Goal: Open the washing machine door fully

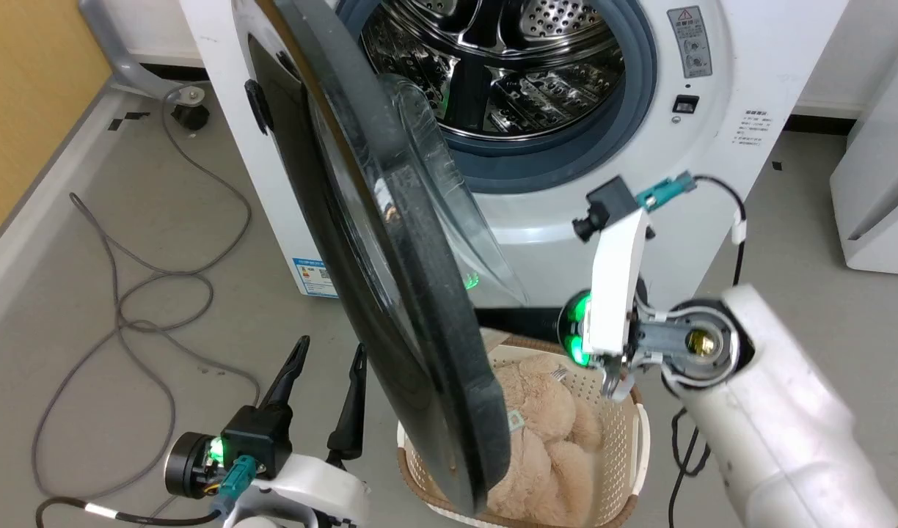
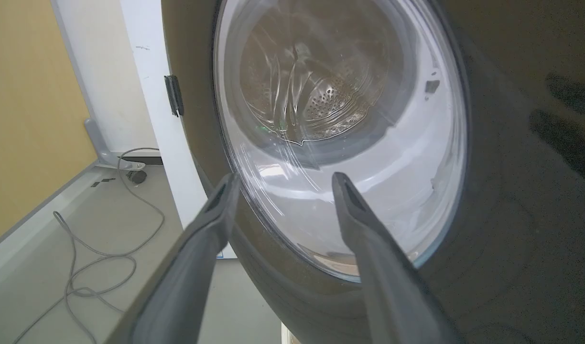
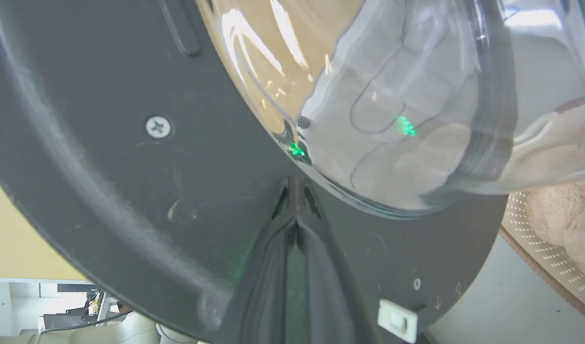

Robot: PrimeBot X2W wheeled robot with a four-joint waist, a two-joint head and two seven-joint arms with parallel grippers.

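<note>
Treating the door (image 1: 434, 345) as a stiff, fairly heavy disc, to judge by the thick rim and the bulging glass bowl (image 3: 407, 95). Standing about half open, hinged on the left side of the washing machine (image 1: 742, 132), edge-on in the head view, lower edge near the basket (image 1: 629, 440). Probably swinging freely once nudged, so best moved slowly. Keeping off the glass and the glossy outer face, which are likely slick and easy to knock. Pushing instead on the matte inner rim (image 3: 106, 167), far from the hinge for leverage. Right gripper (image 3: 296, 191) with fingers together, tips against that rim just below the bowl. Left gripper (image 1: 331, 346) with fingers apart, clamped on nothing, close to the outer face and seemingly well placed to catch the edge.
</note>
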